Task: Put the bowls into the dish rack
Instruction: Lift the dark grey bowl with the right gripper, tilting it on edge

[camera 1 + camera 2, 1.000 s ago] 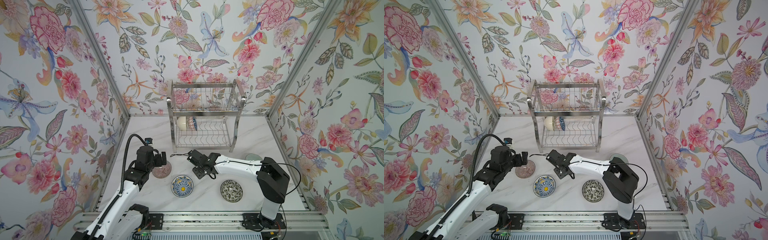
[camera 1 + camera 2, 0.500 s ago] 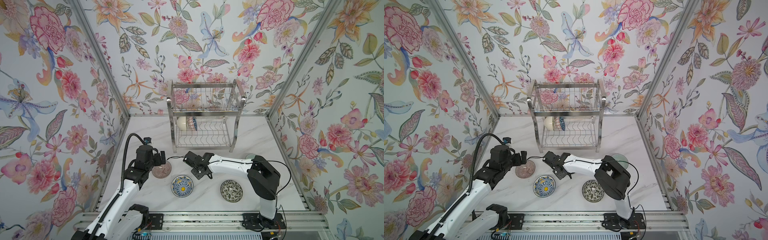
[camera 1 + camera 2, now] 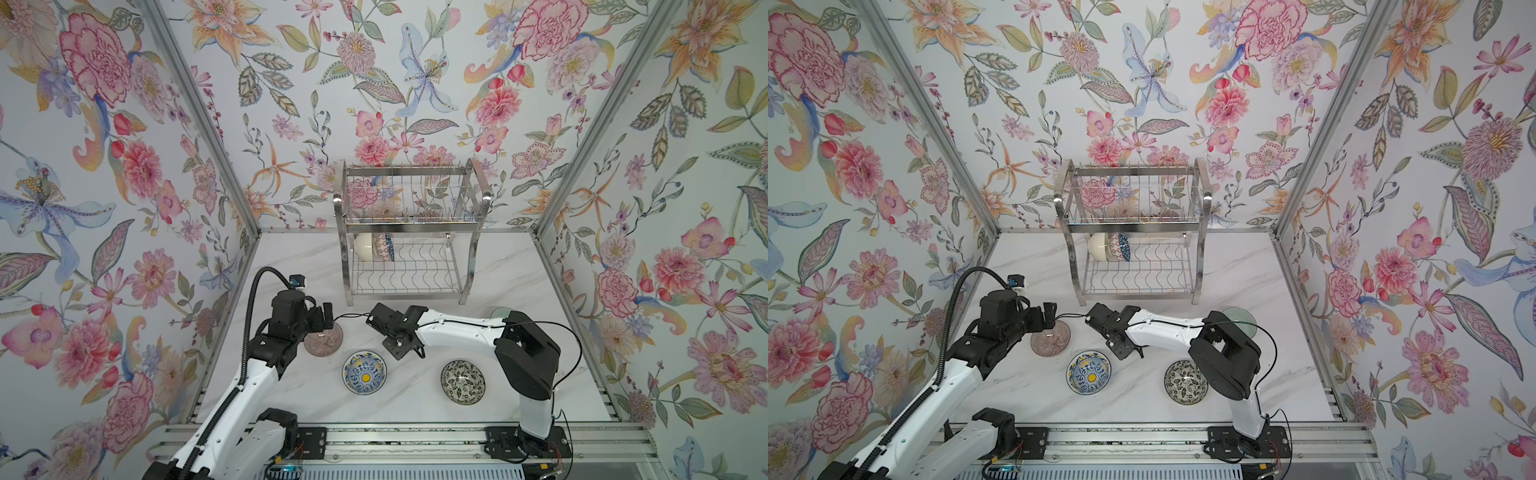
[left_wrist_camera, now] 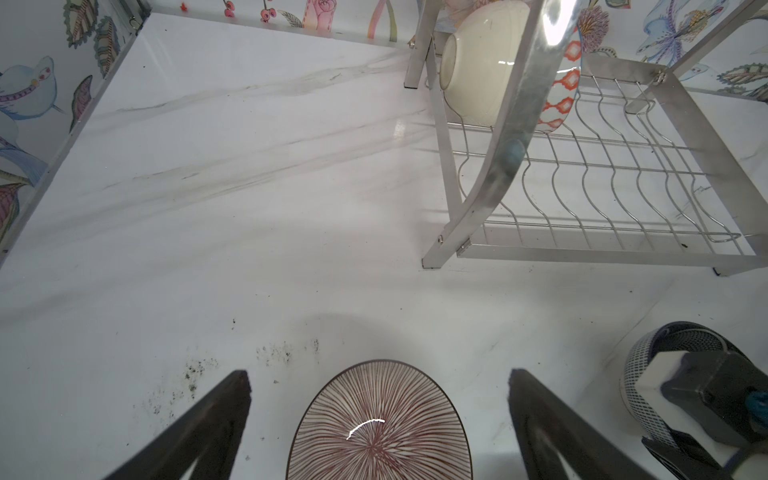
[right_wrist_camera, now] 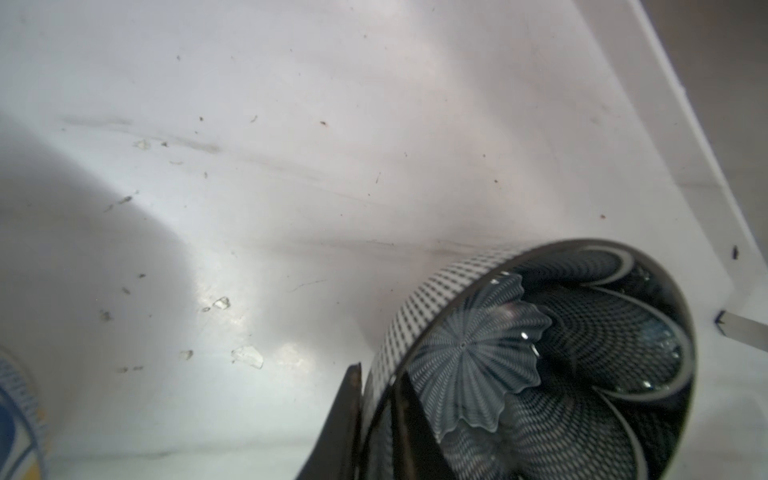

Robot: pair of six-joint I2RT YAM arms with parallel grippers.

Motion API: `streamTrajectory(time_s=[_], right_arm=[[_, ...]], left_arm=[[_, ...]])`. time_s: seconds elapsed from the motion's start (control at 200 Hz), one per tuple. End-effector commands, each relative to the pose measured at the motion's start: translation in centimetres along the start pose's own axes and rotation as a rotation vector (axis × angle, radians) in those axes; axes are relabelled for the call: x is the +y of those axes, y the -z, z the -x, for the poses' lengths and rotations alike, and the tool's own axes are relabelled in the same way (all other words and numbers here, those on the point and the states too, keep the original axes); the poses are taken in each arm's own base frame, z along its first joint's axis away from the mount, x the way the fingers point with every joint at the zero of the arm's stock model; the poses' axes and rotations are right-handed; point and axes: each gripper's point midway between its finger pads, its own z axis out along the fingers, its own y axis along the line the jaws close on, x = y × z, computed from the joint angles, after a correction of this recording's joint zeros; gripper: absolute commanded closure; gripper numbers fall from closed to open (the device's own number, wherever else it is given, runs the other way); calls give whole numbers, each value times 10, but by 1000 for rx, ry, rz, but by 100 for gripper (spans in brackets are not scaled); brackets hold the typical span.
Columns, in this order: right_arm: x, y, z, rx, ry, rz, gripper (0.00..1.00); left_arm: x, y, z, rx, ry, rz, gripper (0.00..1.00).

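Observation:
My right gripper (image 5: 376, 374) is closing on the rim of the dark navy flower-shaped bowl (image 5: 540, 353), one finger inside and one outside. In both top views this gripper (image 3: 379, 321) (image 3: 1098, 318) hides that bowl, just in front of the dish rack (image 3: 340, 249) (image 3: 1073, 249). My left gripper (image 4: 379, 374) (image 3: 325, 322) stands open over the mauve ribbed bowl (image 4: 378, 428) (image 3: 323, 340), which lies on the table. A cream bowl (image 3: 363, 246) and a blue lattice bowl (image 3: 385, 246) stand on edge at the left of the rack's lower shelf.
On the marble table in front lie a blue-white yellow-centred bowl (image 3: 364, 372) and a black-white leafy bowl (image 3: 462, 381). A pale green bowl (image 3: 498, 311) shows partly behind my right arm. Flowered walls close in the left, right and back sides.
My right gripper has barely moved and is closing onto the navy bowl's rim. The left arm has stayed over the mauve bowl.

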Motion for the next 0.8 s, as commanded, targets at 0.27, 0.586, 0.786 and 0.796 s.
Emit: streamTrajectory(time_s=[0.27,0.586,0.786,0.796], right_arm=[[-11,17,7,-30,-32,-16,96],[-18,37,16,-109,-77,-11,98],[-20,53,22,-192,-135,21,98],[-20,54,22,-197,-138,22,98]], left_arm=[[-35,14,13,-98,-52,-216,1],[-53,22,9,-130,-89,-334,1],[-65,24,6,-127,-97,-404,1],[-65,24,6,-125,-96,-407,1]])
